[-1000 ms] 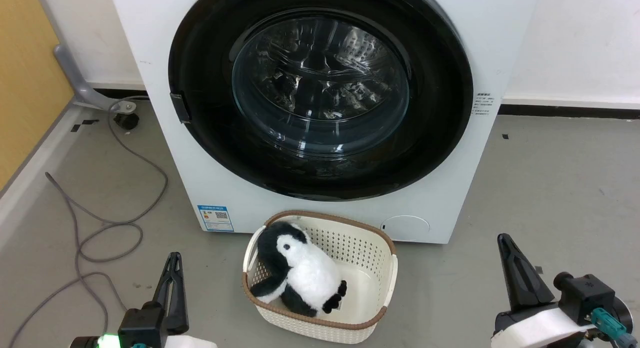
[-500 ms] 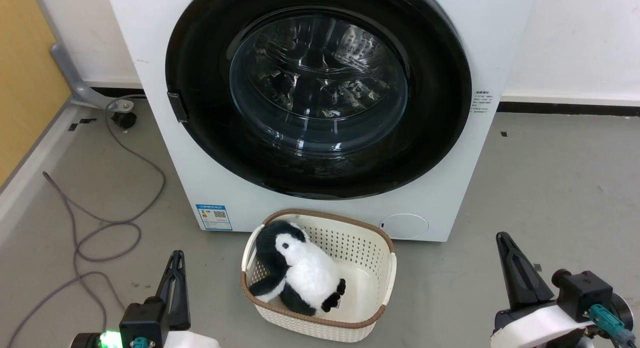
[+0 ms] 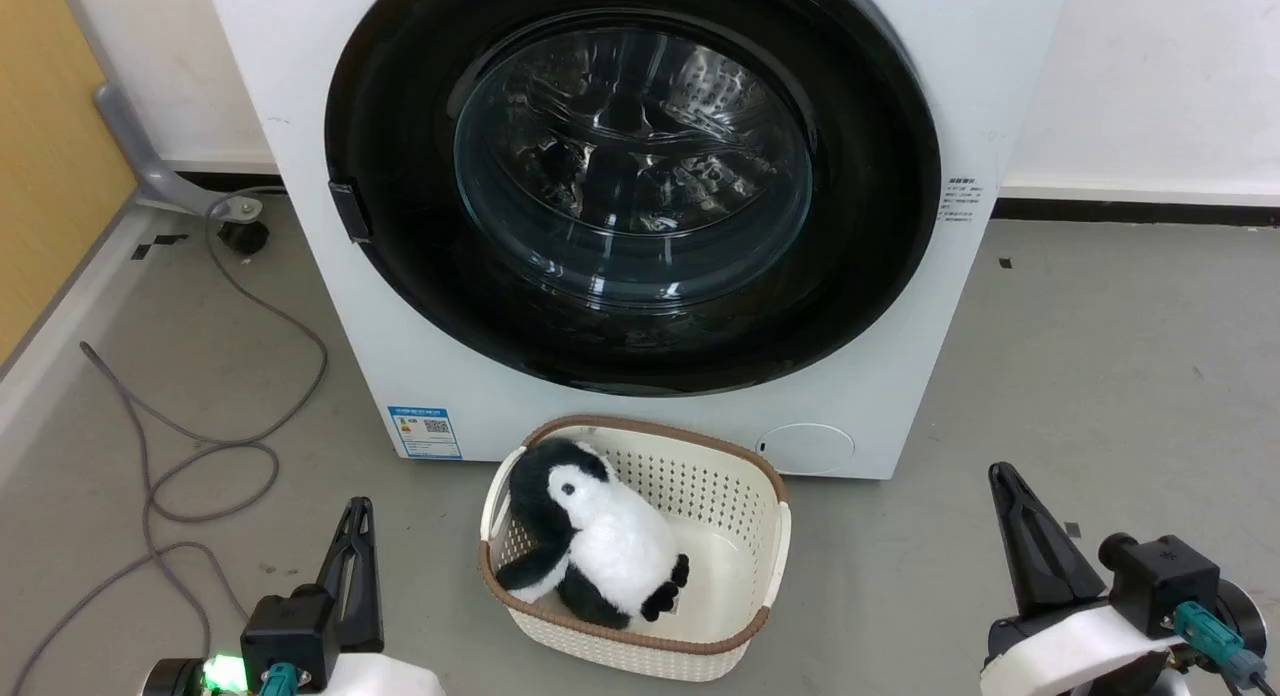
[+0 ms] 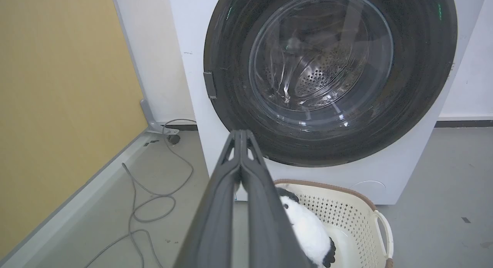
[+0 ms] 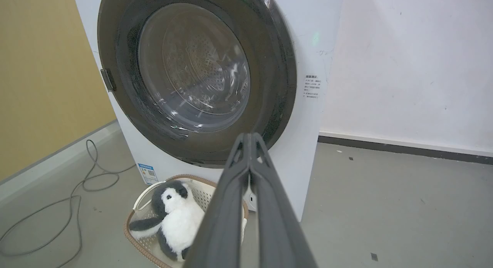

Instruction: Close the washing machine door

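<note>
door (image 3: 630, 176): glossy black rim, clear smooth glass | machine (image 3: 300, 236): smooth white casing | drum (image 4: 319, 73): shiny perforated steel | basket (image 3: 700, 486): cream perforated plastic, brown woven-look rim | penguin (image 3: 615, 551): fluffy plush | floor (image 3: 1100, 376): matt grey | cable (image 3: 326, 356): smooth grey sheath | left end effector (image 3: 356, 511), right end effector (image 3: 1002, 481): matt dark fingers

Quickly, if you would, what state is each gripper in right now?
Left gripper: closed, holding nothing.
Right gripper: closed, holding nothing.
</note>
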You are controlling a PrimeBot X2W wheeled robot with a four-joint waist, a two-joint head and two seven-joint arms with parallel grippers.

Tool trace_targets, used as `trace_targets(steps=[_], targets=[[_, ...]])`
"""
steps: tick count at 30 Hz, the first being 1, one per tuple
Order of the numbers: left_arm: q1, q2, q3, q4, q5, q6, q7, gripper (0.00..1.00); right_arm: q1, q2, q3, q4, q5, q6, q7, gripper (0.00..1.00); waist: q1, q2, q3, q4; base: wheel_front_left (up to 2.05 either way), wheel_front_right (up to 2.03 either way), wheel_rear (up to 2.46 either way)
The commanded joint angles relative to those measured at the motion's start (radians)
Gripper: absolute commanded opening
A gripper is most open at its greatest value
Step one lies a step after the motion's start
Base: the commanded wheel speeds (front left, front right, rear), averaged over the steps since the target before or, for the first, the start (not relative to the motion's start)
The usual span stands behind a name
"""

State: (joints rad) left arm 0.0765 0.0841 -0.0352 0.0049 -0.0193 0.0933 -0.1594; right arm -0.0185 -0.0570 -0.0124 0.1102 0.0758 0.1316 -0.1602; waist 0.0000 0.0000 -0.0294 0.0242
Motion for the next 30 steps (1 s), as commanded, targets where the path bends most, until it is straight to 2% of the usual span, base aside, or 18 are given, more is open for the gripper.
trace_targets(steps=[1, 30], targets=[[-0.017, -0.002, 0.003, -0.002, 0.007, -0.003, 0.004, 0.0, 0.007, 0.003, 0.002, -0.01, -0.012, 0.0, 0.004, 0.0, 0.0, 0.0, 0.0, 0.0, 0.0, 0.0, 0.0], [-0.04, -0.014, 0.015, -0.003, 0.011, -0.038, 0.063, 0.0, 0.012, 0.004, 0.006, -0.048, -0.036, -0.001, 0.063, 0.0, 0.0, 0.0, 0.011, -0.009, 0.0, 0.0, 0.0]])
